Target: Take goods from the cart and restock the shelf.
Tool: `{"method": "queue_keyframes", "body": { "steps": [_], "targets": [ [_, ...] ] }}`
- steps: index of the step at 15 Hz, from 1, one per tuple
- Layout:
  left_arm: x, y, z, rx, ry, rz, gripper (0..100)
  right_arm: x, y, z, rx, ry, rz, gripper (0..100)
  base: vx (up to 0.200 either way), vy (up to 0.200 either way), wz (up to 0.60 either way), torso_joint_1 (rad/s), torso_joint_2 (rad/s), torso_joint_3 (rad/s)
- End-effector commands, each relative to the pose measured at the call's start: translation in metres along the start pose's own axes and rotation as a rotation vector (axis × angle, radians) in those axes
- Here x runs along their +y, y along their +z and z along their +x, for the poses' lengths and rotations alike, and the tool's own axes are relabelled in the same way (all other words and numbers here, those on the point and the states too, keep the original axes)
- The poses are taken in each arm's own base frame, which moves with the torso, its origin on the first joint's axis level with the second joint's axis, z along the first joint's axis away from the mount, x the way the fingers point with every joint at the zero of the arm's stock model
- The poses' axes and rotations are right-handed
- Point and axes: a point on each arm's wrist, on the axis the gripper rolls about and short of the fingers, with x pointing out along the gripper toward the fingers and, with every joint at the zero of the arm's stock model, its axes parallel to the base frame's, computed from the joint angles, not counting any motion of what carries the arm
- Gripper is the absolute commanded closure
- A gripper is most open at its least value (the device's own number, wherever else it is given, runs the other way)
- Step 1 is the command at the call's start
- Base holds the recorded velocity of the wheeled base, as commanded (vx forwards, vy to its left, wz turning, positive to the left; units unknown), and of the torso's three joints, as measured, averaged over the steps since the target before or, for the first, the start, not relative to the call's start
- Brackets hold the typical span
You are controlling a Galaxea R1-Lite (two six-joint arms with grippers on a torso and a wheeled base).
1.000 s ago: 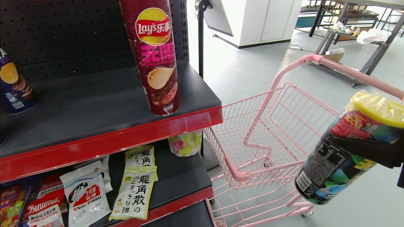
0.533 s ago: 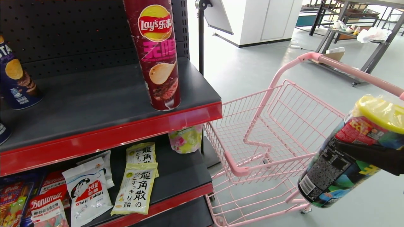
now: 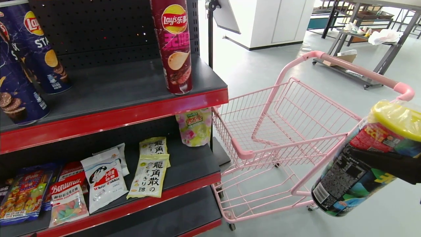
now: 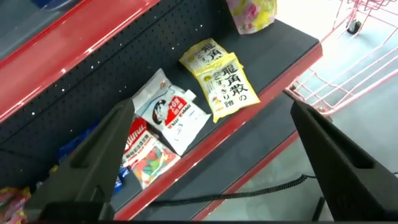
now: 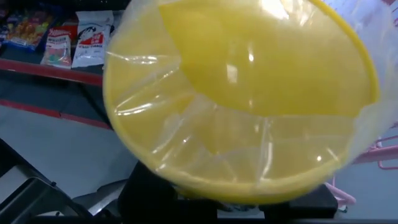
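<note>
At the right of the head view, my right gripper (image 3: 383, 162) is shut on a tall chip can (image 3: 357, 171) with a yellow lid (image 3: 396, 119). The can is tilted and hangs just right of the pink cart (image 3: 279, 98), whose basket holds nothing I can see. In the right wrist view the yellow lid (image 5: 242, 93) sits very close. The shelf's upper board (image 3: 111, 85) carries a maroon chip can (image 3: 176, 46) near its right end and two blue cans (image 3: 39, 56) at the left. My left gripper (image 4: 211, 155) stands open above the lower shelf's snack bags (image 4: 227, 84).
The lower shelf (image 3: 194, 161) holds several flat snack bags and a standing pastel bag (image 3: 194, 126). The upper board has free room between the blue cans and the maroon can. A metal table frame (image 3: 371, 36) stands far behind the cart on the grey floor.
The head camera has shifted, bringing more of the shelf's left side and the blue cans into view. The can stays held in my right gripper.
</note>
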Motion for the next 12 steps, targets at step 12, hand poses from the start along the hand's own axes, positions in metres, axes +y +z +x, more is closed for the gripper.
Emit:
{"method": "queue_keyframes", "body": {
  "steps": [12],
  "targets": [
    [0.0003, 0.0007, -0.0005, -0.005, 0.003, 0.000, 0, -0.0010, 0.0008, 0.0113, 0.028, 0.009, -0.024, 100, 0.000, 0.000, 0.25, 0.022, -0.04, -0.032]
  ]
}}
